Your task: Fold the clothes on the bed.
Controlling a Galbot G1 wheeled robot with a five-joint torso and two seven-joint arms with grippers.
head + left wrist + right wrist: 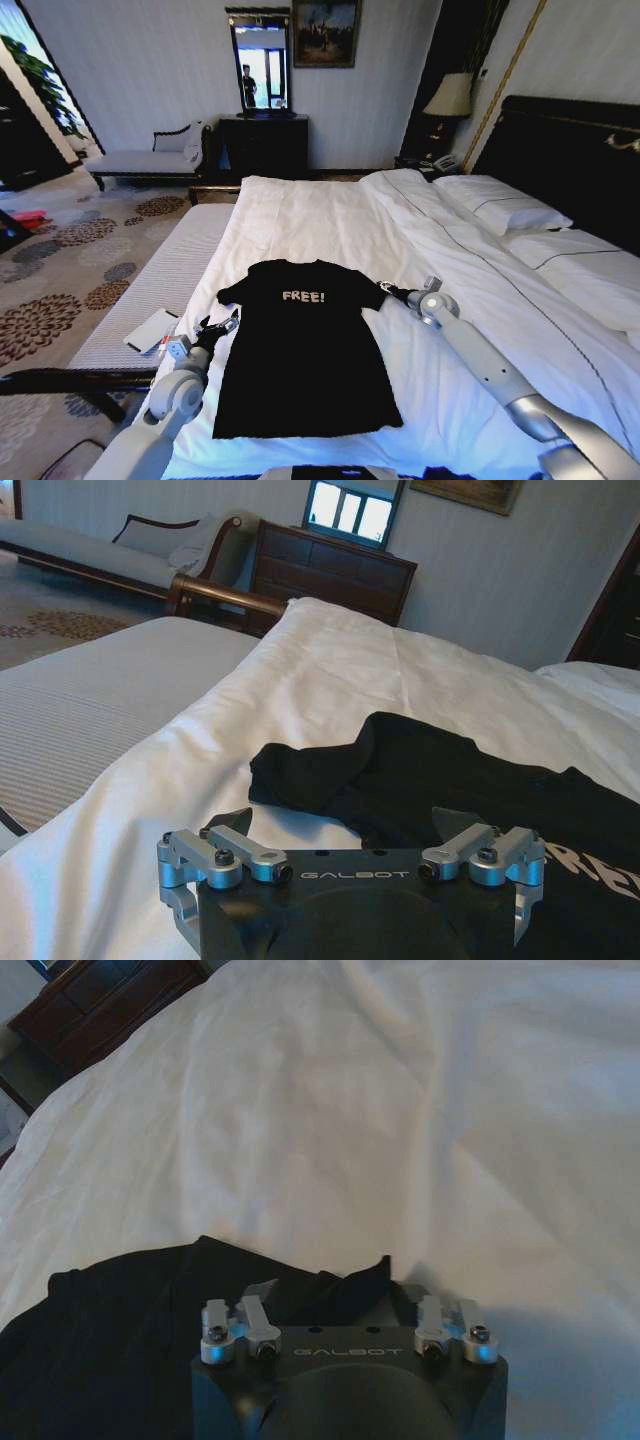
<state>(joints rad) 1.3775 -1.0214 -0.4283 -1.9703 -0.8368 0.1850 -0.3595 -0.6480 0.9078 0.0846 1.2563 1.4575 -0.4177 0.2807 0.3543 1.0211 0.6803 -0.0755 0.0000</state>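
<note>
Jaws of both grippers spread open, holding nothing

Left gripper [222,328] beside the left sleeve of the flat black cotton T-shirt [303,345]; right gripper [392,291] at its right sleeve; shirt lies chest-up on the white-duveted double bed [440,250]

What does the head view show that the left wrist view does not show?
Head view alone: the whole black cotton T-shirt spread flat, the white pillows, the dark headboard, the right gripper at the right sleeve. Left wrist view alone: the open left gripper close up before the left sleeve. Both: the white duvet, the pale chaise bench.
</note>
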